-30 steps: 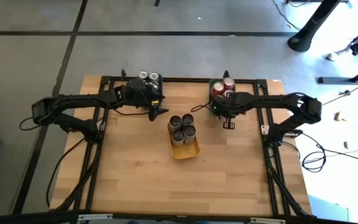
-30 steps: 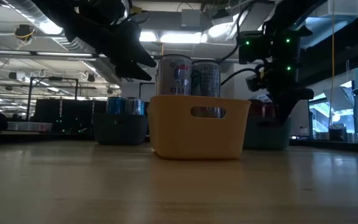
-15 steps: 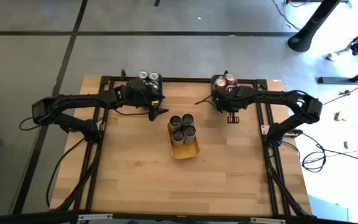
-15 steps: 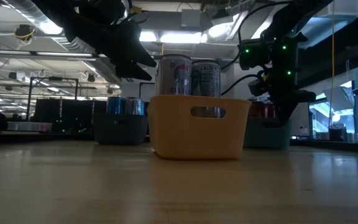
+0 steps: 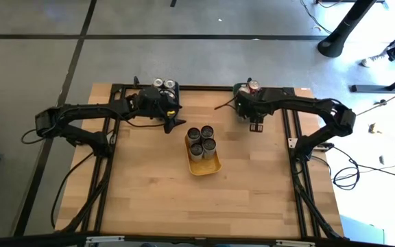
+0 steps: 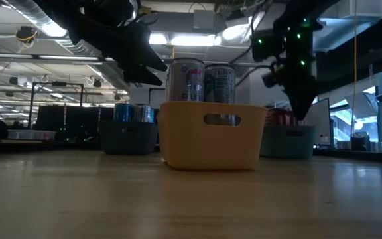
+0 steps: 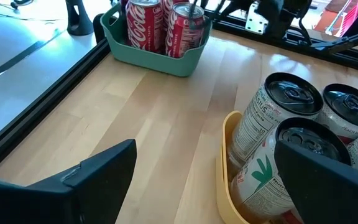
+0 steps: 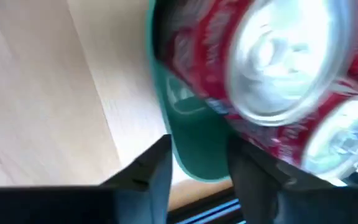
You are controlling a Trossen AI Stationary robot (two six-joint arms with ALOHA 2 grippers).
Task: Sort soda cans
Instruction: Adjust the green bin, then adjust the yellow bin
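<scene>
Right hand [image 5: 243, 104] over the teal bin [image 7: 143, 53] of red cans [image 7: 144, 25], fingers slightly parted, holding nothing. Left hand [image 5: 172, 121] spread wide just beside the yellow bin [image 5: 210, 167].

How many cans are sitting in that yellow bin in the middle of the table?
4. The cans stand upright, clustered at the far end of the yellow bin: two in the back row, two just in front. The bin's near end looks empty, and none seem hidden from above.
</scene>
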